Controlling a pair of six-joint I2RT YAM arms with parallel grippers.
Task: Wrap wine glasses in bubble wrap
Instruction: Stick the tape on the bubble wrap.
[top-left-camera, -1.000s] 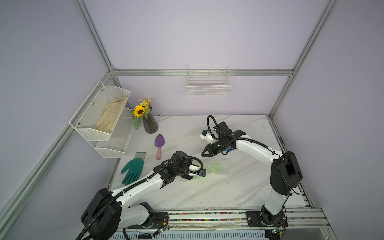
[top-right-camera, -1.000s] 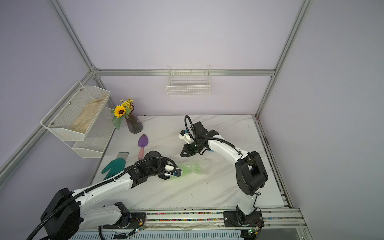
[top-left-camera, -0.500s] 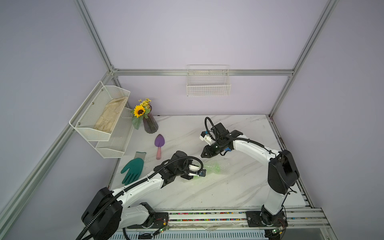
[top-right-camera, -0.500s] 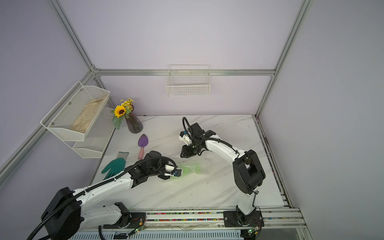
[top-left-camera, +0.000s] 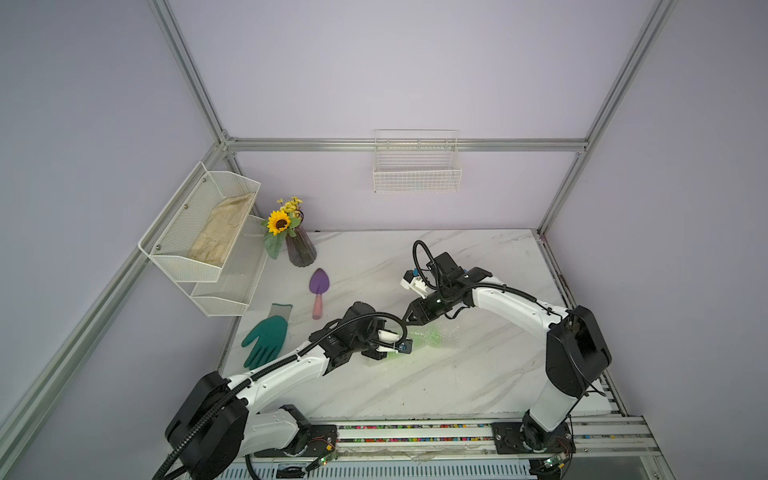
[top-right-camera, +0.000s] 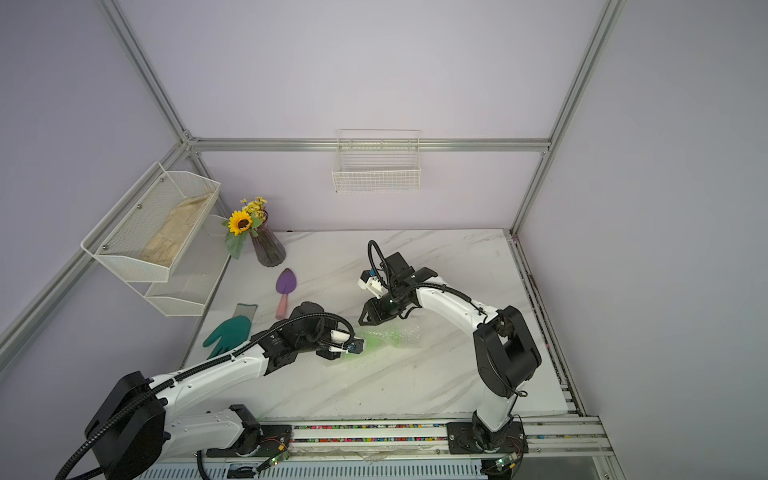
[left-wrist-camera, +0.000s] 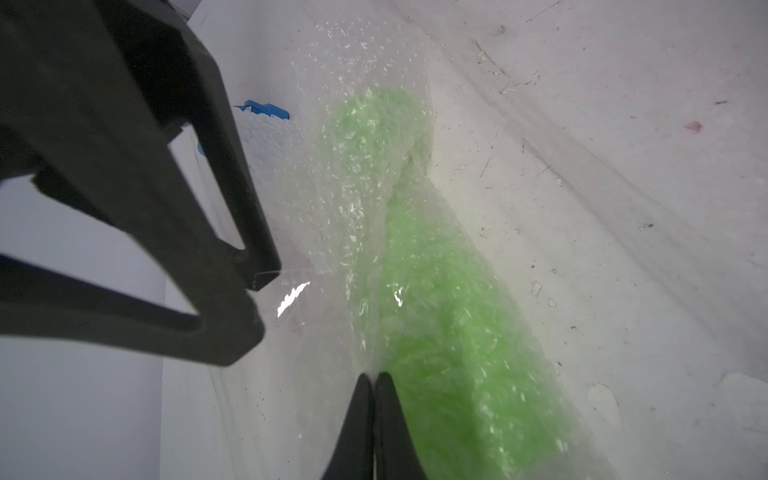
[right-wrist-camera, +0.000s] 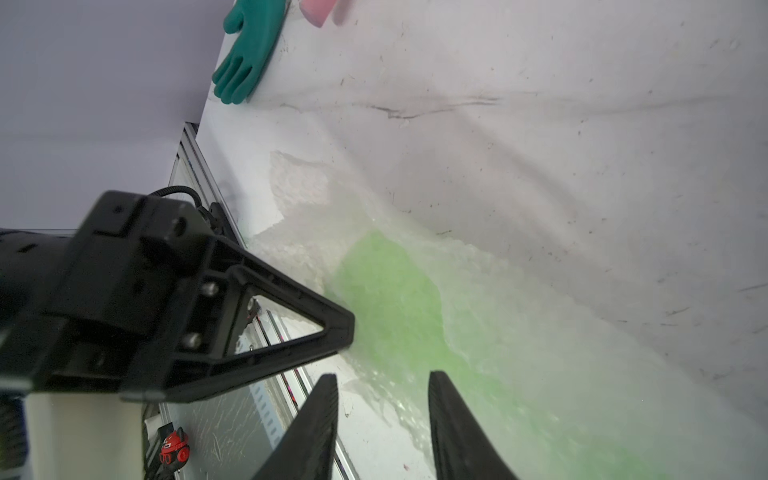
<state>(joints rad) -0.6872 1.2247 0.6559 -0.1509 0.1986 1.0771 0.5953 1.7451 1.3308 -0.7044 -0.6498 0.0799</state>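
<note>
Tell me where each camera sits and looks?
Top views: high in front, looking down at the table, left arm and right arm.
Left wrist: left arm, looks past the shut left tool at the wrapped glass.
Right wrist: right arm, looks past the open right tool at the bubble wrap.
Shared: both wrist views show the glass and the other tool.

My right end effector (right-wrist-camera: 382, 376) hangs over the white tabletop (right-wrist-camera: 540, 124), its two black fingers standing apart. Just past their tips lies the bubble wrap (right-wrist-camera: 498, 299), a cloudy, crinkled bundle with the lime-green goblet (right-wrist-camera: 390, 299) showing through it. The left end effector (right-wrist-camera: 347, 332) touches the wrap beside the green. A teal glove (right-wrist-camera: 245, 54) lies at the tabletop's edge, with a pink handle (right-wrist-camera: 318, 10) near it.
</note>
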